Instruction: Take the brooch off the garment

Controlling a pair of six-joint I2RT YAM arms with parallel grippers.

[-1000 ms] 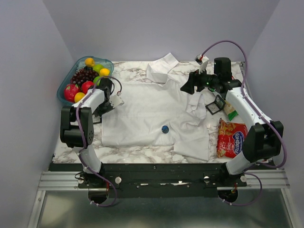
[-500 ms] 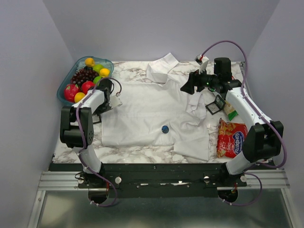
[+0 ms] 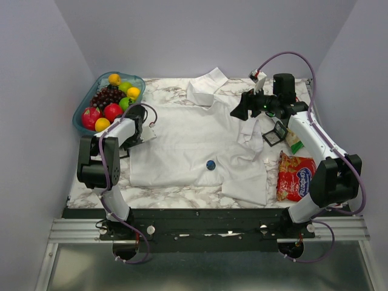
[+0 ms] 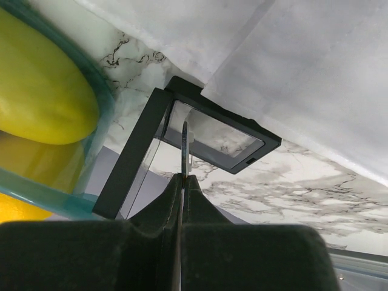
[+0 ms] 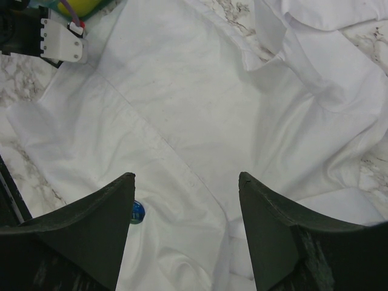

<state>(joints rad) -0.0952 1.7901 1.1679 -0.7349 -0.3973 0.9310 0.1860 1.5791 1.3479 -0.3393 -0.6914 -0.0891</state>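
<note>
The white shirt [image 3: 194,142] lies spread on the marble table. The dark-blue brooch [image 3: 210,164] sits on its lower front. In the right wrist view the brooch [image 5: 137,211] peeks out beside my left finger, on the shirt [image 5: 200,109]. My right gripper [image 3: 237,113] hovers open and empty above the shirt's collar end [image 5: 187,177]. My left gripper [image 3: 144,134] is low at the shirt's left edge. It is shut [image 4: 183,177] on a thin pale strip [image 4: 183,145], just in front of a small black square frame [image 4: 218,136] that the shirt's edge [image 4: 291,73] partly covers.
A teal bowl of fruit [image 3: 81,124] stands at the back left; its rim [image 4: 60,200] and a yellow fruit [image 4: 42,91] are close to my left gripper. Another black frame [image 3: 276,134] and a red snack bag [image 3: 295,176] lie at the right.
My left gripper has shifted slightly sideways and turned a little. The right arm, shirt and brooch have not moved.
</note>
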